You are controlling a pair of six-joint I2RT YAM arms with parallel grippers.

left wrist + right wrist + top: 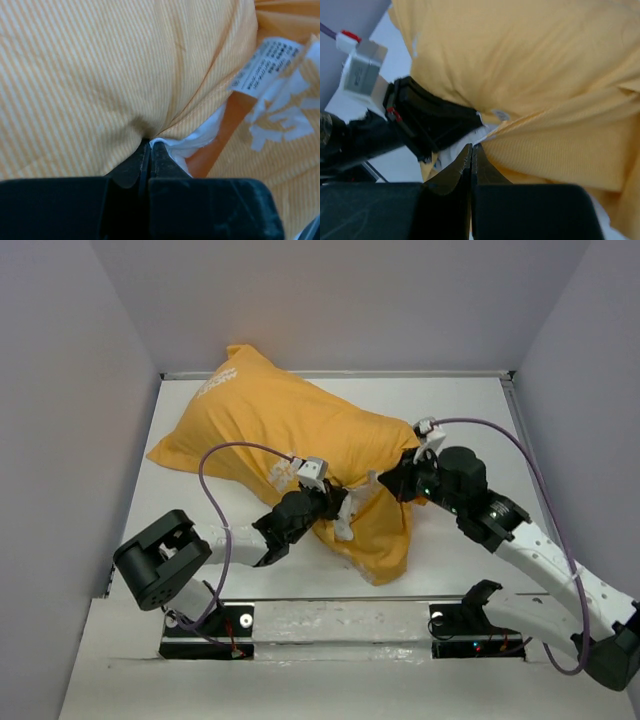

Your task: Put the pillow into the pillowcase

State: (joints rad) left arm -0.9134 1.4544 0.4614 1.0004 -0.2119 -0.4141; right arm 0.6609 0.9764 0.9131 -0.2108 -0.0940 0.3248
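Orange-yellow pillowcase (290, 430) bulges on the table (480, 420), pillow (192, 145) nearly swallowed — left gripper (343, 506) and right gripper (386, 483) each clamped on its mouth hem — next call, I'd say: tug it over that white sliver.

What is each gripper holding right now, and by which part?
Both are shut on the pillowcase: the left gripper and right gripper each pinch its fabric at the open edge, where the white pillow peeks out.
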